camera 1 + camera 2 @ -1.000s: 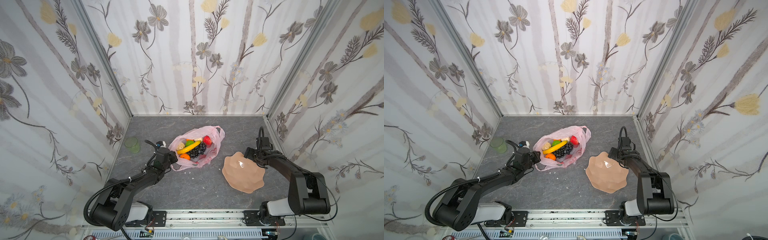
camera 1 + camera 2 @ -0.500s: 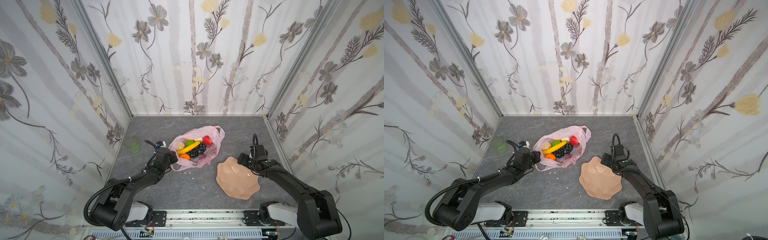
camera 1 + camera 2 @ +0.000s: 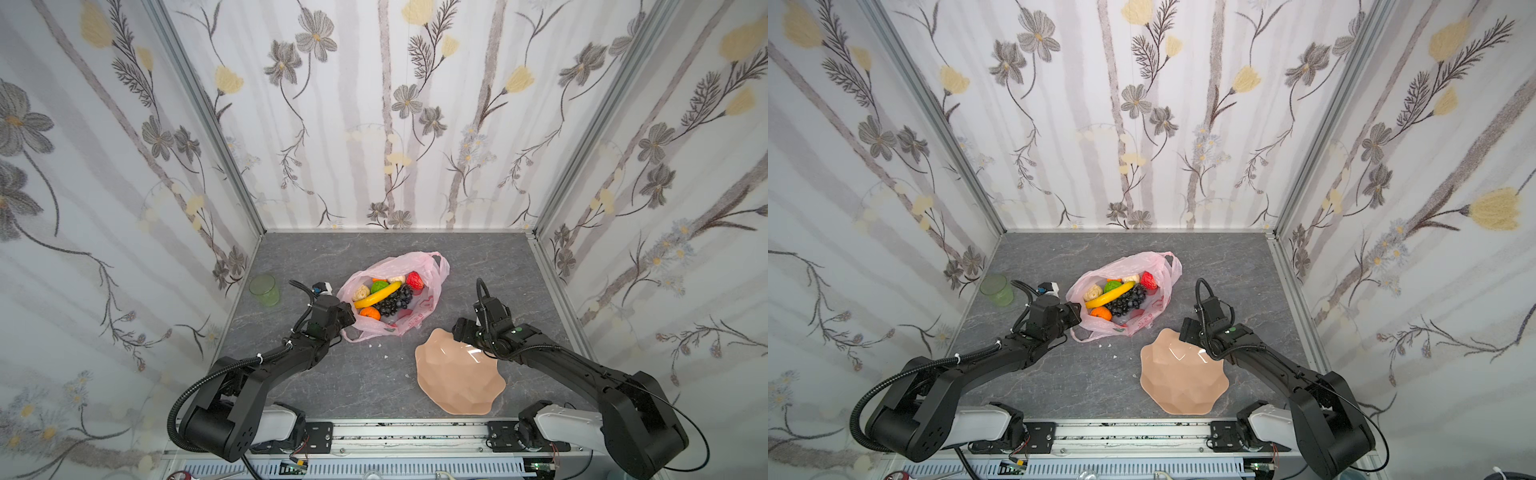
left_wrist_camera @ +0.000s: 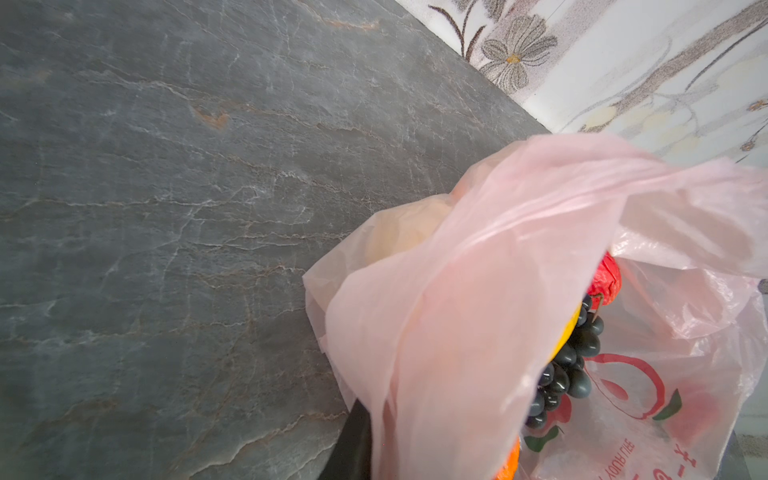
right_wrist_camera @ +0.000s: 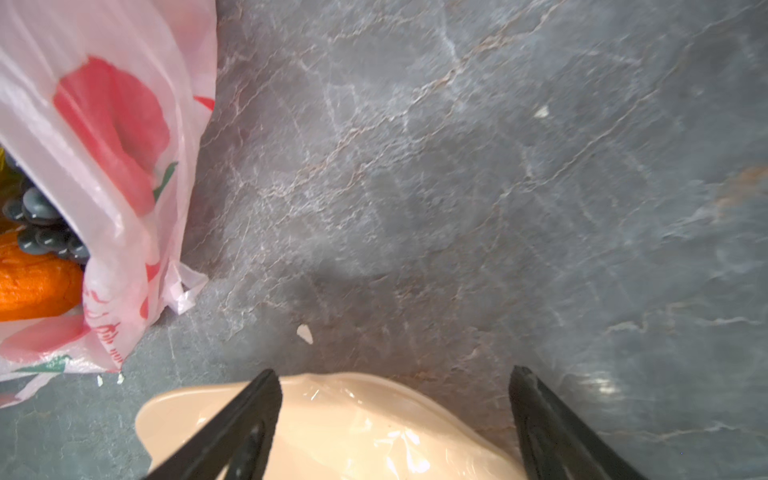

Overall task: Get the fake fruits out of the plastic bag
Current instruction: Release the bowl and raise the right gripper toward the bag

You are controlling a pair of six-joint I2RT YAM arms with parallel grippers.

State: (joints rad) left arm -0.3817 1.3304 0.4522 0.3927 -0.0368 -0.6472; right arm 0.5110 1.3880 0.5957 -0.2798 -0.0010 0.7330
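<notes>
Far on the left of the table point(image 3: 332, 249): a green cup point(image 3: 264, 289), upright, of no use for the next move. Next to the right, the left gripper point(image 3: 347, 318), closed almost fully on the near-left rim of the plastic bag point(image 3: 428, 291); judging by the left wrist view, pink film pinched between the jaws and draped over one finger point(image 4: 353, 440). Holds the mouth open, so not free for picking, although the nearer of the two to the fruits.

In the middle, inside the open bag, the fake fruits point(image 3: 384, 297), none yet taken out: beige pear point(image 3: 360, 292) at the left, green bumpy fruit point(image 3: 379, 286), yellow banana point(image 3: 377, 294) on top, with long axis from near-left to far-right, dark grapes point(image 3: 392, 300) just beside it, orange point(image 3: 369, 313) at the near side, red apple point(image 3: 414, 280) at the far right.

On the right, the right gripper point(image 3: 459, 328), jaws wide apart and empty, above the far rim of the peach plate point(image 3: 455, 374); contact not clear. From there, fruits to the far-left, bag wall between. Probably best: reach over the near-right wall, then down, jaws turned across the banana, not along it.
</notes>
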